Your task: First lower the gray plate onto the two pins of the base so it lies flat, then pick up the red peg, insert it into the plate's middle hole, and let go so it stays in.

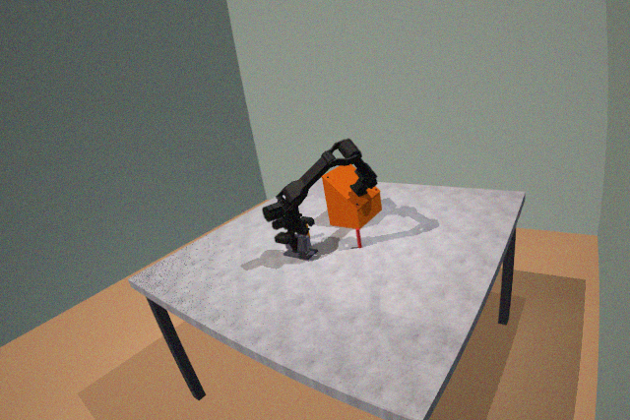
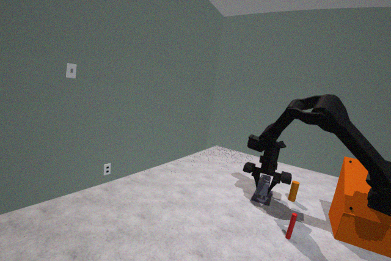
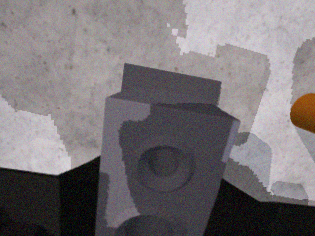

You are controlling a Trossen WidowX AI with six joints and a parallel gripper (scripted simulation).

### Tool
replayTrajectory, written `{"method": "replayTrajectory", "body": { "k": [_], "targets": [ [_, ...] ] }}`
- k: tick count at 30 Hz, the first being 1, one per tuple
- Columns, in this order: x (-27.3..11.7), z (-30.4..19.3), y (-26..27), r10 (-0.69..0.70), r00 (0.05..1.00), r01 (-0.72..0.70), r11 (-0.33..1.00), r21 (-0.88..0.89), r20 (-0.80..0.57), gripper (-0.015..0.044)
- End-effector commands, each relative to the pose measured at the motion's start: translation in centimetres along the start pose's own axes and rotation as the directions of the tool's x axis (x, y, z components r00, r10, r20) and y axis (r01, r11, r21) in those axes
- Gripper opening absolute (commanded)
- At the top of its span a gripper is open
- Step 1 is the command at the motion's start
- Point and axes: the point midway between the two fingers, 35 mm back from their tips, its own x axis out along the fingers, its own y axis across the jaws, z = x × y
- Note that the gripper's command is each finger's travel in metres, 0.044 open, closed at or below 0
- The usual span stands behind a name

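Green walls (image 1: 416, 75) (image 2: 110, 109) (one with a pale outlet (image 2: 107, 169)) surround a mottled gray-white table (image 1: 355, 303) (image 2: 157, 214) (image 3: 89, 59).

The arm's been bent into a big arch, w/ the elbow (image 1: 348, 149) (image 2: 330, 106) up top and the forearm (image 1: 312, 171) (image 2: 277, 126) sloped down to the wrist. The gripper (image 1: 304, 247) (image 2: 264, 193) is pointed pretty much straight down, held low, approx. vertical in the exterior view. Fingers are clamped on smth, so they're kept part-way apart, w/ dark finger parts seen on both sides in the wrist cam.
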Motion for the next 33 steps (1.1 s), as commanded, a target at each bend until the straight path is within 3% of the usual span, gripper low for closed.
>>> {"method": "replayTrajectory", "body": {
  "k": [1,20,33],
  "targets": [
    [1.05,0.04,-0.38,-0.01,1.0,0.01,1.0,0.01,-0.008,0.0],
    [1.03,0.06,-0.23,-0.006,1.0,0.006,1.0,0.009,-0.003,0.0],
    [1.03,0.06,-0.23,-0.006,1.0,0.006,1.0,0.009,-0.003,0.0341]
  ]
}}
